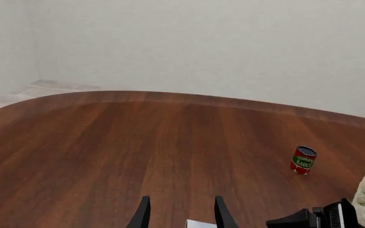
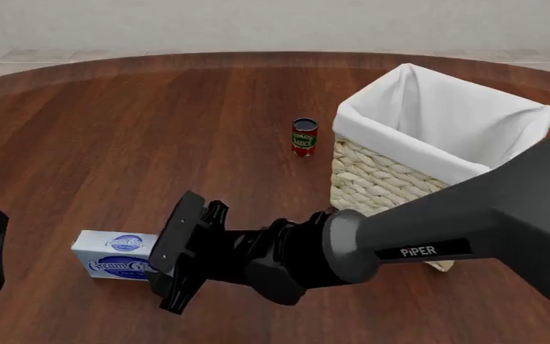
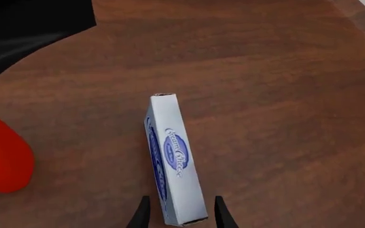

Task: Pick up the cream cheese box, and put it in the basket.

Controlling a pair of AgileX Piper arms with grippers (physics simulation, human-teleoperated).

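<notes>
Step in hand: the approach to the pick; the cream cheese box (image 3: 173, 156) lies on the wooden surface (image 2: 112, 129), not yet lifted.
Right claw: the right claw (image 3: 179, 211) is spread, its two fingers on either side of the near end of the carton, as the right wrist view shows. Whether the pads touch the carton's sides I cannot tell; there seems to be a sliver of gap on each side.
Box relative to the right claw: it runs lengthwise straight ahead of the claw, its narrow width between the fingers, most of its length beyond the fingertips.
Left claw: the left claw (image 1: 181, 211) is released and holds nothing; it hangs to the side, pointing over bare wood.
Basket: the wicker basket (image 2: 389, 183) with its white liner stands well apart from the right claw, back along that arm's own side; its opening is free.
Other things: a tomato sauce can (image 2: 304, 137) stands just beside the basket; a red object (image 3: 2, 156) sits to one side of the box, too cropped to name.
Next move calls for: pushing a little further along the carton for a deeper hold, then squeezing across the narrow width. After that a lift high enough to pass the basket's rim.
Risk: gripped only at its end, the long carton will likely pivot.
</notes>
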